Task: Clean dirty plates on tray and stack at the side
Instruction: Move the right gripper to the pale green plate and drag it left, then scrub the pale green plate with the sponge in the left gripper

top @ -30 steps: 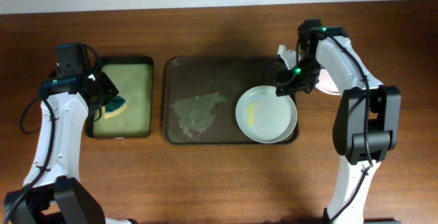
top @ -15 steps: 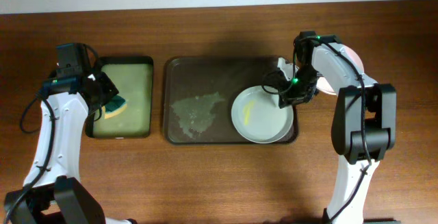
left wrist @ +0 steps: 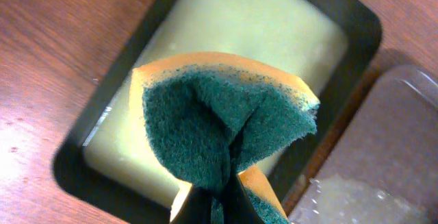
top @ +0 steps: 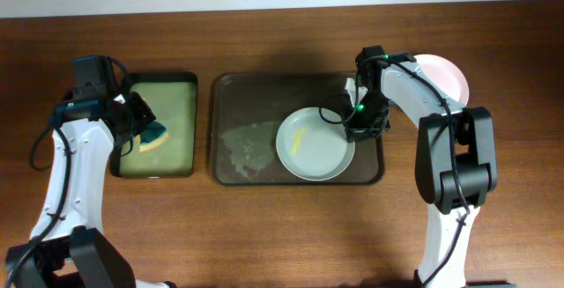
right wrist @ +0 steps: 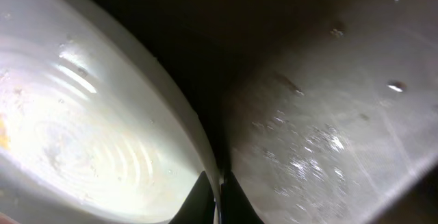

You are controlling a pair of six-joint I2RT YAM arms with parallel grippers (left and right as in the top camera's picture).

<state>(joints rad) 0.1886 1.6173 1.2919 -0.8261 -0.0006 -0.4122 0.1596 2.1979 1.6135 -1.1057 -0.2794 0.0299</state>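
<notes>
A white plate [top: 315, 144] with a yellow smear lies in the dark brown tray [top: 238, 94], right of its middle. My right gripper [top: 352, 128] is shut on that plate's right rim; in the right wrist view the rim [right wrist: 185, 118] runs down between the two dark fingers [right wrist: 200, 200]. A pale pink plate [top: 449, 75] lies on the table right of the tray, partly behind the right arm. My left gripper [top: 139, 129] is shut on a green and orange sponge [left wrist: 226, 125], held over the small black tray [top: 176, 90].
The small black-rimmed tray [left wrist: 342, 25] holds pale greenish liquid. A wet foamy patch [top: 251, 141] spreads over the left half of the brown tray. Bare wooden table lies in front of both trays.
The right gripper pushed the plate leftward toward the tray's middle, then closed on its rim. The left arm and sponge stayed put.
</notes>
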